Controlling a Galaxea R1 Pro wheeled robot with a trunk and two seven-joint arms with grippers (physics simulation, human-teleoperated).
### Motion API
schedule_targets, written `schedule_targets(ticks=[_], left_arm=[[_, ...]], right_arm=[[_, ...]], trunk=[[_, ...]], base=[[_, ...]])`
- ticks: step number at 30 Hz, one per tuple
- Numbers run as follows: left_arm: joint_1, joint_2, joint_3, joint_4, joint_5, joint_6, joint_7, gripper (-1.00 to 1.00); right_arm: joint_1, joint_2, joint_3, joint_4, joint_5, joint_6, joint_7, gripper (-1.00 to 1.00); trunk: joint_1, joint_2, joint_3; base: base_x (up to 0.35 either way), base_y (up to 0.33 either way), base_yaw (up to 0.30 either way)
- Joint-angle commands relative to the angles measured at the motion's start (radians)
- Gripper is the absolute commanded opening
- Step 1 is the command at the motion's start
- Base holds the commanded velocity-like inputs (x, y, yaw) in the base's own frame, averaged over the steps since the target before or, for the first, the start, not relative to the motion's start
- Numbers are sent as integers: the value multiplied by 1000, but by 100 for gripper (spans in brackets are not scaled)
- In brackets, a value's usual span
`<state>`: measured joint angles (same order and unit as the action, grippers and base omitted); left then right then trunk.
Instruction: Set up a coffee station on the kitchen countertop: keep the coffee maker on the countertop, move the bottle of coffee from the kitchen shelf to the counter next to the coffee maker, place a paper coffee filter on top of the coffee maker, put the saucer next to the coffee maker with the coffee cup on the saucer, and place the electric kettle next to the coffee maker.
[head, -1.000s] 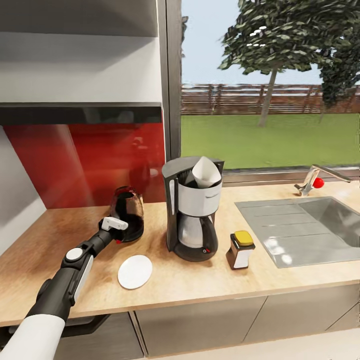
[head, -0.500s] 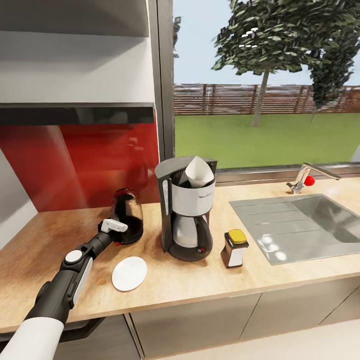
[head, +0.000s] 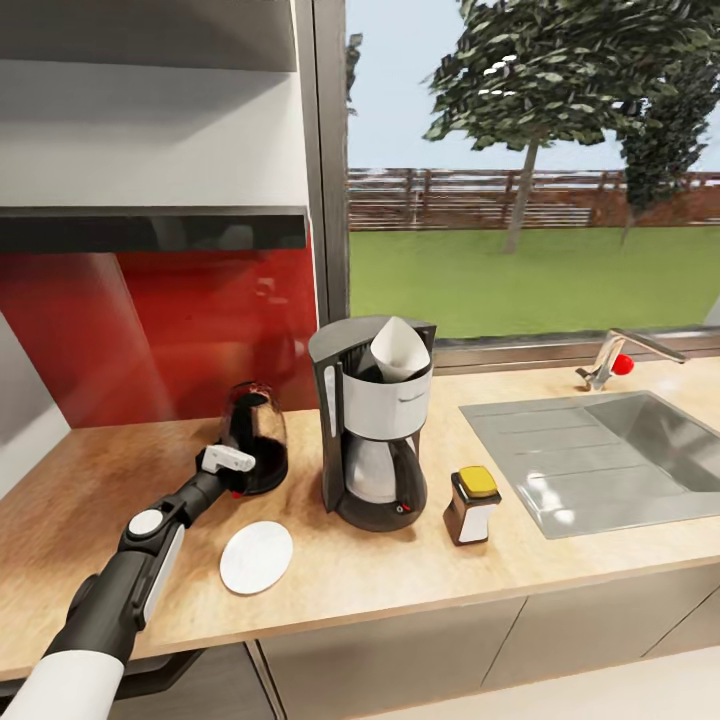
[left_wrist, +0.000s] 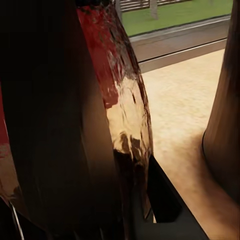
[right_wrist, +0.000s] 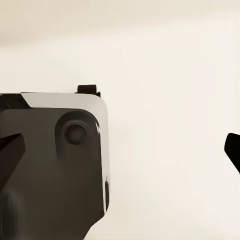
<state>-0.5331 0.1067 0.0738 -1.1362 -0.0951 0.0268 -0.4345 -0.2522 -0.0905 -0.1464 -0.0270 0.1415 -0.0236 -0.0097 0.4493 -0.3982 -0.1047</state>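
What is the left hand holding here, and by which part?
The left hand is at the electric kettle, at its near, handle side. Whether it actually grips cannot be told: the fingers are hidden.

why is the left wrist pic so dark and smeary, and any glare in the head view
Left wrist view: the camera sits right against the electric kettle, so its dark translucent body looms soft and blurred, with a warm highlight. Head view: sharp and evenly daylit; bright glare patches on the sink, soft reflections on the red backsplash.

countertop (head: 120, 470) | on it: electric kettle (head: 262, 433), coffee maker (head: 375, 425), saucer (head: 256, 556), bottle of coffee (head: 471, 506)
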Motion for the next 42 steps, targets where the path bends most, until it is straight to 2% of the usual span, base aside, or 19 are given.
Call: schedule_targets(ticks=[1, 7, 29, 39, 40, 42], left_arm=[[1, -2, 0, 21, -21, 2, -8, -100], [22, -9, -2, 17, -17, -1, -9, -100], [24, -11, -3, 18, -14, 4, -15, -100], [24, -11, -48, 18, -16, 11, -13, -100], [24, -11, -49, 19, -17, 11, -13, 100], [24, -11, -51, 20, -19, 10, -12, 100]], right_arm=[[-1, 0, -9, 1, 10, -2, -1, 100], [-1, 0, -9, 1, 10, -2, -1, 100], [-1, 0, -9, 1, 10, -2, -1, 100], [-1, 0, -9, 1, 10, -2, -1, 100], [-1, 0, -9, 1, 10, -2, -1, 100], [-1, 0, -9, 1, 10, -2, -1, 100]], trunk=[[1, -2, -2], [1, -2, -2], [1, -2, -2], [1, -2, -2], [1, -2, -2], [1, -2, -2]], base=[[0, 0, 0], [0, 0, 0], [0, 0, -47], [0, 0, 0], [0, 0, 0], [0, 0, 0]])
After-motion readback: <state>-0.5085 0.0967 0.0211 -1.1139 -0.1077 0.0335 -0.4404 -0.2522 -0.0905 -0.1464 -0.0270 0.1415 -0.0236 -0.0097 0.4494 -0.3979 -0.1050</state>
